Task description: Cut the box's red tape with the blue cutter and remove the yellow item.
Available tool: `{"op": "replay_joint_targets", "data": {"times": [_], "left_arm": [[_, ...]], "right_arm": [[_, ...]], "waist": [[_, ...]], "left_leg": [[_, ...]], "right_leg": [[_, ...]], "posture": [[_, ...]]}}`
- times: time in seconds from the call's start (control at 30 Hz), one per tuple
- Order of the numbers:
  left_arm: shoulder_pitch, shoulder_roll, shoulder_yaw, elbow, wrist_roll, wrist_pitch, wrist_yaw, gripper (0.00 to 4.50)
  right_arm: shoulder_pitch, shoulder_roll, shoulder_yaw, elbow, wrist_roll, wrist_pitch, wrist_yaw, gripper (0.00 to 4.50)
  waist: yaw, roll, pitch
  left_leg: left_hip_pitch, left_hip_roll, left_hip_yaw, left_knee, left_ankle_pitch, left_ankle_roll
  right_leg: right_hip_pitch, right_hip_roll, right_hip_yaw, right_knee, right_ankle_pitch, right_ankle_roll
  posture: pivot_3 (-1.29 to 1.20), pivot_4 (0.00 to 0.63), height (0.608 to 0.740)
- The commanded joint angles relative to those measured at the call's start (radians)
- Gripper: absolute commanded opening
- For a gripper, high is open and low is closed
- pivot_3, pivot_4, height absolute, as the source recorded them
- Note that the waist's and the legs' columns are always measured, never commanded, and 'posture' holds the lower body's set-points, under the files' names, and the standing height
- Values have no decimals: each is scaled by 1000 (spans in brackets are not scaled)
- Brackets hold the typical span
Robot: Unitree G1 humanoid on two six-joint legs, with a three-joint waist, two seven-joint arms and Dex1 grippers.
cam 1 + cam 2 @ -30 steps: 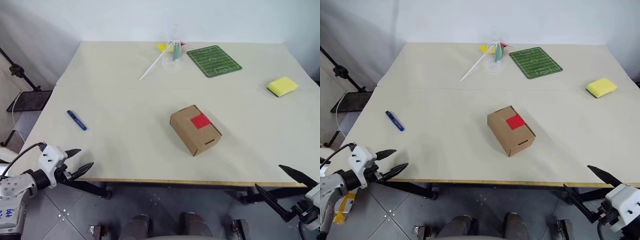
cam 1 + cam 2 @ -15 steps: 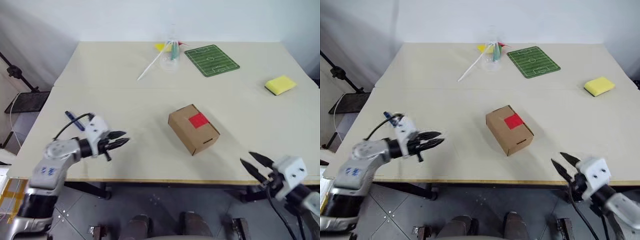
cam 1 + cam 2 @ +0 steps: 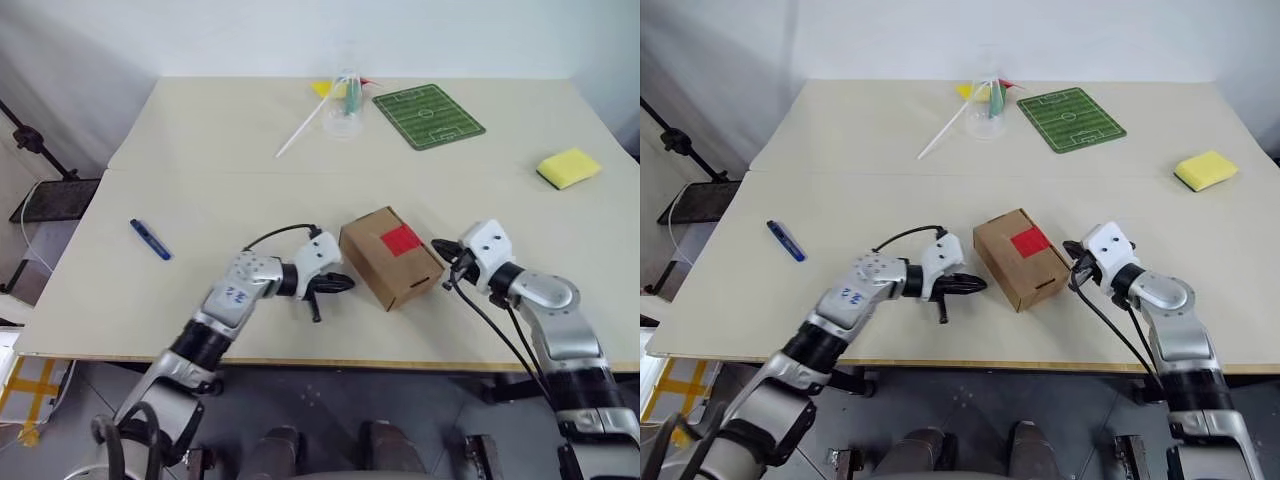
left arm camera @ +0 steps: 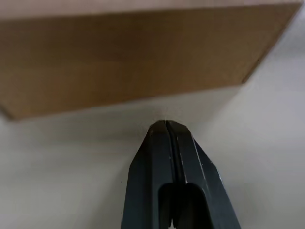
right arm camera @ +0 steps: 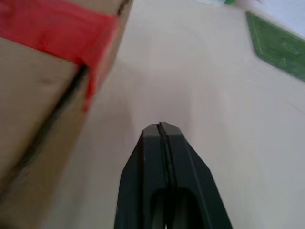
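The brown box (image 3: 390, 262) lies on the table with the red tape (image 3: 400, 239) on its top, running over an edge in the right wrist view (image 5: 62, 28). My left gripper (image 3: 345, 284) is shut and empty, its tip just short of the box's left side wall (image 4: 128, 62). My right gripper (image 3: 440, 250) is also shut and empty, close by the box's right side near the tape. The blue cutter (image 3: 150, 240) lies far to the left on the table, apart from both grippers. The yellow item is in plain view.
A yellow sponge (image 3: 569, 168) lies at the far right. At the back are a green football-pitch mat (image 3: 428, 117), a clear cup (image 3: 345, 105) with a long white stick (image 3: 300, 130) and a small yellow scrap (image 3: 322, 90). The table's front edge (image 3: 330, 360) runs just below my arms.
Both arms have swung in from the table's front corners to the two sides of the box. Both grippers went from open to shut, with nothing in them.
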State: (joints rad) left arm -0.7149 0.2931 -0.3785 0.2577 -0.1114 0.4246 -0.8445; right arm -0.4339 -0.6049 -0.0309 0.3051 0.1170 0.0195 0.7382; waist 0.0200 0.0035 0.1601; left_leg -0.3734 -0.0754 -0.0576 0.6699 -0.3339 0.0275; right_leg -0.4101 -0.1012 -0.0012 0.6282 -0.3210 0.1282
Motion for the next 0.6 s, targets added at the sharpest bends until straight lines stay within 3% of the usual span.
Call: {"op": "replay_joint_targets", "data": {"times": [0.03, 0.2, 0.33, 0.6], "left_arm": [[-41, -29, -2, 22, 23, -46, -5, 0], [-19, -58, -3, -31, -8, -51, -70, 0], [22, -67, -24, -107, -12, -30, -107, 0], [91, -54, -69, -156, 59, -34, -82, 0]], "right_arm": [[-38, -3, -7, 69, 55, -73, 123, 15], [7, -57, 4, 6, 123, -32, 314, 15], [88, -116, -6, -61, 141, 15, 371, 15], [91, -138, -24, -19, 99, -31, 343, 15]], "waist": [[-1, 0, 0], [-2, 0, 0], [4, 0, 0], [4, 0, 0]], "left_leg": [[0, 0, 0, 0, 0, 0], [0, 0, 0, 0, 0, 0], [-1, 1, 0, 3, 0, 0], [-3, 1, 0, 11, 0, 0]], "right_leg": [[0, 0, 0, 0, 0, 0], [0, 0, -1, 0, 0, 0], [0, -1, -1, 0, 0, 0], [1, -2, 2, -1, 0, 0]], "posture": [[0, 150, 740], [0, 150, 740], [0, 150, 740], [0, 150, 740]]}}
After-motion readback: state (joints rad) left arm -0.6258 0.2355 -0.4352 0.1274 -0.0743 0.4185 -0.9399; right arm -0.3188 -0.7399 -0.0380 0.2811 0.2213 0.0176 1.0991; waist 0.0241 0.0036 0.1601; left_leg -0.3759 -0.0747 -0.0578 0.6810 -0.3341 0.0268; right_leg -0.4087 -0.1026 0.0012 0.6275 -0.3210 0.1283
